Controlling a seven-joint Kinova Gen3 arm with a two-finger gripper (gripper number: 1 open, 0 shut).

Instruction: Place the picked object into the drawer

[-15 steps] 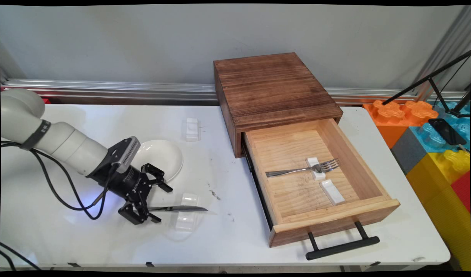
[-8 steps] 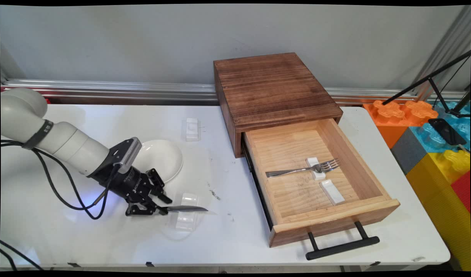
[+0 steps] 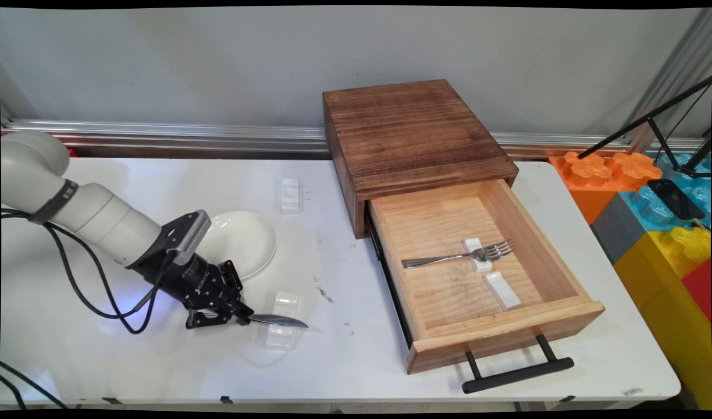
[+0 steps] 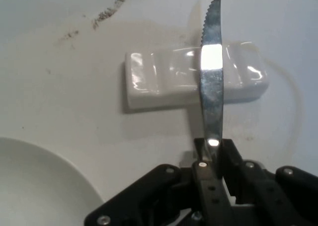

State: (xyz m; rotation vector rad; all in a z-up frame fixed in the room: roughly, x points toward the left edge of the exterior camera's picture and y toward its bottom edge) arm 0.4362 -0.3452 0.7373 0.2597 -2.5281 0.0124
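White tabletop [image 3: 158, 361] runs below a grey wall. Low over it, the gripper [image 3: 239, 317] [image 4: 212, 159] pinches a steel knife [image 3: 277, 319] [image 4: 211, 82] by its handle end; the serrated blade juts straight out from the fingertips, crossing a glossy white ceramic rest [image 3: 282, 322] [image 4: 164, 79]. Just behind lies a round white plate [image 3: 245, 241] [image 4: 35, 186]. Well right, an open wooden drawer [image 3: 556, 256] holds a fork [image 3: 458, 256].

Bright even light, soft shadows – glare on knife blade [image 4: 212, 82], glossy table [image 3: 158, 361].
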